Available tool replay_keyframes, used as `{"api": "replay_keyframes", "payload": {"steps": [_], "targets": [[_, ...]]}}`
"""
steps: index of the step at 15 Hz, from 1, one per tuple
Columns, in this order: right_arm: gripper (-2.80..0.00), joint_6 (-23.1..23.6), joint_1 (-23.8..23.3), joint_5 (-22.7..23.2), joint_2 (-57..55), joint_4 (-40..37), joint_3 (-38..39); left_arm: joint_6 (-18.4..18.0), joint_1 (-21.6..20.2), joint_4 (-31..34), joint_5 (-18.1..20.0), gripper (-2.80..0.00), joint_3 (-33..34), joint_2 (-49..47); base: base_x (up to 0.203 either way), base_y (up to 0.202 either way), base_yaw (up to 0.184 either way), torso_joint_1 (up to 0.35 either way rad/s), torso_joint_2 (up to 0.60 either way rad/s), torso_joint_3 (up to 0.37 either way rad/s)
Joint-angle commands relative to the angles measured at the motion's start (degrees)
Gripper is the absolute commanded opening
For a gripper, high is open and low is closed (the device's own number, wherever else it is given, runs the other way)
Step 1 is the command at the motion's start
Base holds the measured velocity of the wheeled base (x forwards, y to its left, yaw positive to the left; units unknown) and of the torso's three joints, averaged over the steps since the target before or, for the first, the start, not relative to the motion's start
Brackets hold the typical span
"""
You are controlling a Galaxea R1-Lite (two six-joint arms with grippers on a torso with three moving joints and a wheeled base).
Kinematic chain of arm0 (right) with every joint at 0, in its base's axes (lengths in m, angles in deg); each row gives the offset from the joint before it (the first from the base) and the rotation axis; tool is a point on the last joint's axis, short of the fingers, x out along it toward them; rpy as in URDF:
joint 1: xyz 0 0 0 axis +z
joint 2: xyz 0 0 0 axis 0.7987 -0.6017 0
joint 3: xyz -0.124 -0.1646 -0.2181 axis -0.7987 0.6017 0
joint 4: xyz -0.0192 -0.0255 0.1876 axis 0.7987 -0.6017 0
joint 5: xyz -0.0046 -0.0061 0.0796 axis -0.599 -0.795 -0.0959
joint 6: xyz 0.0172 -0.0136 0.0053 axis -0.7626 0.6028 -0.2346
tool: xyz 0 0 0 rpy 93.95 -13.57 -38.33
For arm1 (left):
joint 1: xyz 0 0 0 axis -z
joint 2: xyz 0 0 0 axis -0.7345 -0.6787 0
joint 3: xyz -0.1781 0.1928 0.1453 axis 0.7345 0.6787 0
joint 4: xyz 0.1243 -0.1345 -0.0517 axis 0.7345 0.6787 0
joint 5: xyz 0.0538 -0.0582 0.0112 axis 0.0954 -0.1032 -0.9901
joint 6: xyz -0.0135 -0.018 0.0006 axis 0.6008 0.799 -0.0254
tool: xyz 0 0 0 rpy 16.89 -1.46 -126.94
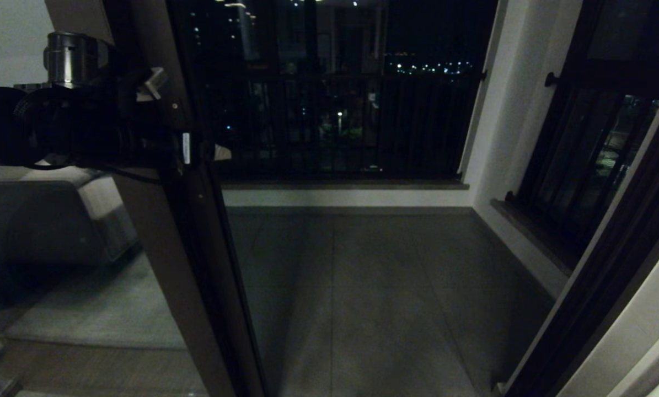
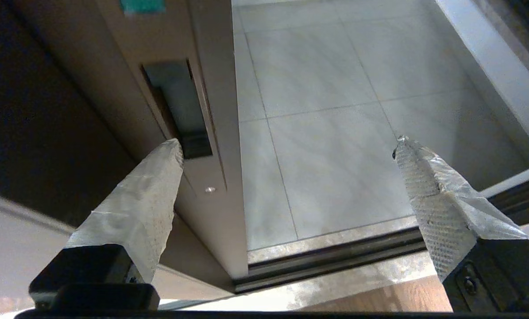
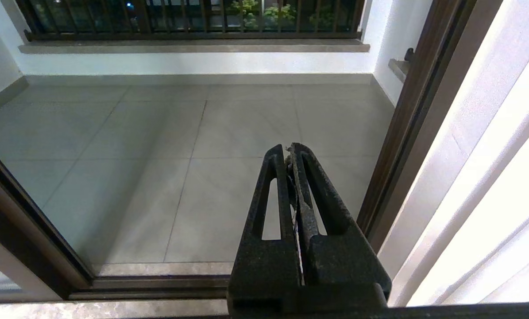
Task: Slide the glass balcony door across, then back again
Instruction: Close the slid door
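Observation:
The glass balcony door's dark brown stile (image 1: 180,264) stands left of the middle in the head view, and the doorway to its right is open. My left arm (image 1: 86,132) reaches to the stile at about chest height. In the left wrist view the left gripper (image 2: 286,146) is open wide. One taped finger (image 2: 158,177) has its tip at the end of the black recessed handle (image 2: 180,106), while the other finger (image 2: 423,186) hangs over the doorway. The right gripper (image 3: 288,148) is shut on nothing, low by the right jamb, out of the head view.
The floor track (image 2: 335,257) crosses the threshold. Beyond it lie the tiled balcony floor (image 1: 362,286) and the dark railing (image 1: 335,121). The right jamb (image 1: 610,264) and a black-framed side window (image 1: 594,154) bound the right. A sofa (image 1: 42,220) shows in the left glass. A white curtain (image 3: 490,177) hangs beside the right gripper.

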Motion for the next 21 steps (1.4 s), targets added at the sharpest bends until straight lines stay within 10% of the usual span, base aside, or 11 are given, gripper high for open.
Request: {"api": "replay_keyframes", "payload": {"steps": [1, 21], "targets": [[-2.80, 0.03, 0.01, 0.05, -0.09, -0.01, 0.03, 0.00, 0.14, 0.07, 0.06, 0.00, -0.88, -1.14, 0.000, 0.000, 0.000, 0.000, 0.00, 0.000], [-2.80, 0.03, 0.01, 0.05, -0.09, -0.01, 0.03, 0.38, 5.95, -5.38, 0.15, 0.00, -1.72, -4.18, 0.000, 0.000, 0.000, 0.000, 0.00, 0.000]]}}
